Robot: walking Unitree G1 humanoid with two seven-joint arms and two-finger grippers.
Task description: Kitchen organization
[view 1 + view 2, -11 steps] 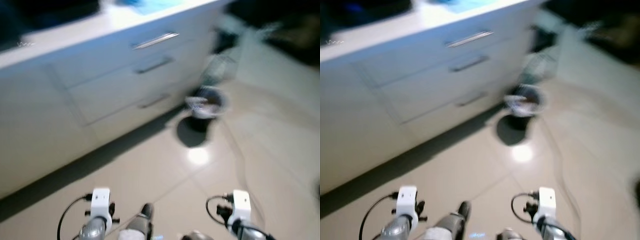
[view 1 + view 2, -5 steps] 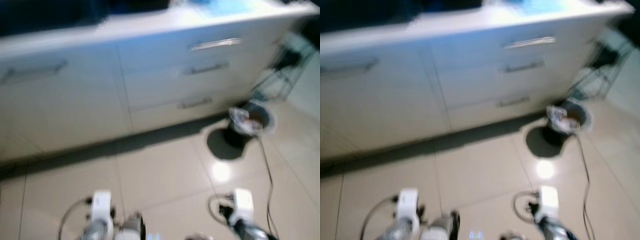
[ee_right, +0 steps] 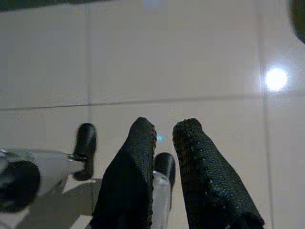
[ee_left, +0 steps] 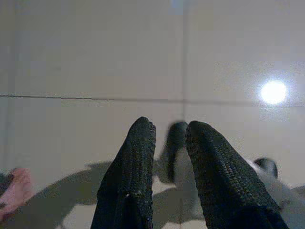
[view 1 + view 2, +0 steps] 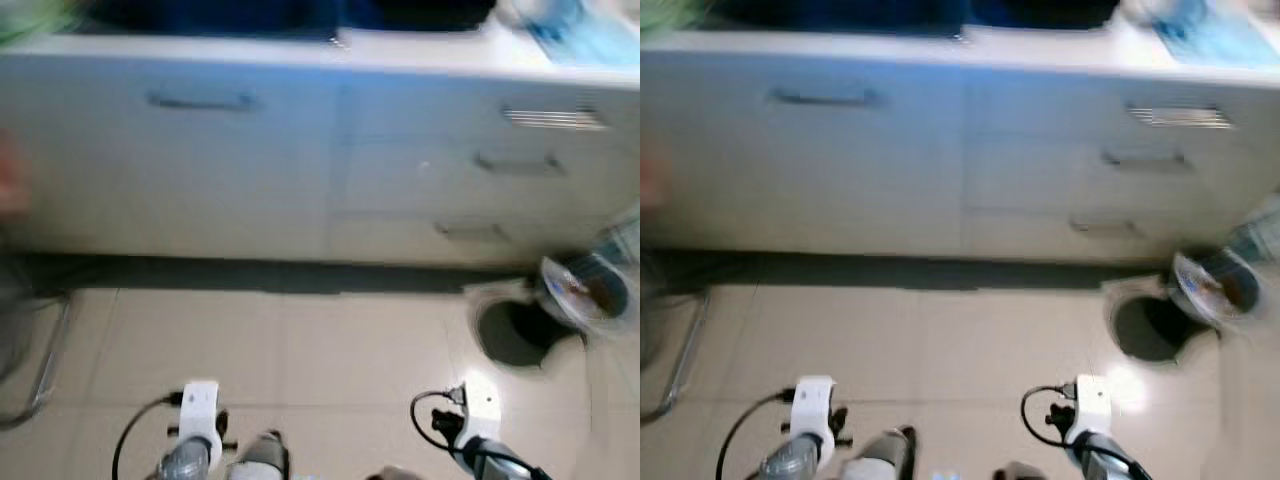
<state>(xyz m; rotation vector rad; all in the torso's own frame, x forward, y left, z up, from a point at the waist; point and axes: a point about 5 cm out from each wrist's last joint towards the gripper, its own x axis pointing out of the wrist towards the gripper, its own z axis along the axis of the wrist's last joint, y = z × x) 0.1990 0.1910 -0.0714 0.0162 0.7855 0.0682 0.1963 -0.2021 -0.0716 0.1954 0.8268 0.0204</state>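
A white kitchen cabinet (image 5: 250, 170) stands before me, with a stack of three drawers (image 5: 510, 165) on its right half and a pale counter (image 5: 420, 45) on top. A blurred blue item (image 5: 590, 40) lies on the counter at the right. Both arms hang low over the tiled floor. In the left wrist view my left gripper (image 4: 169, 129) points at the floor, fingers close together and nothing between them. My right gripper (image 3: 164, 126) hangs the same way, holding nothing.
A round dark bin (image 5: 585, 290) with a light liner stands on the floor at the right end of the cabinet. A metal leg (image 5: 45, 360) shows at the far left. A person's bare foot (image 4: 16, 188) rests on the tiles near my left arm.
The camera has swung left: the cabinet now faces me squarely and the bin has slid to the right edge. Both arms hang as before.
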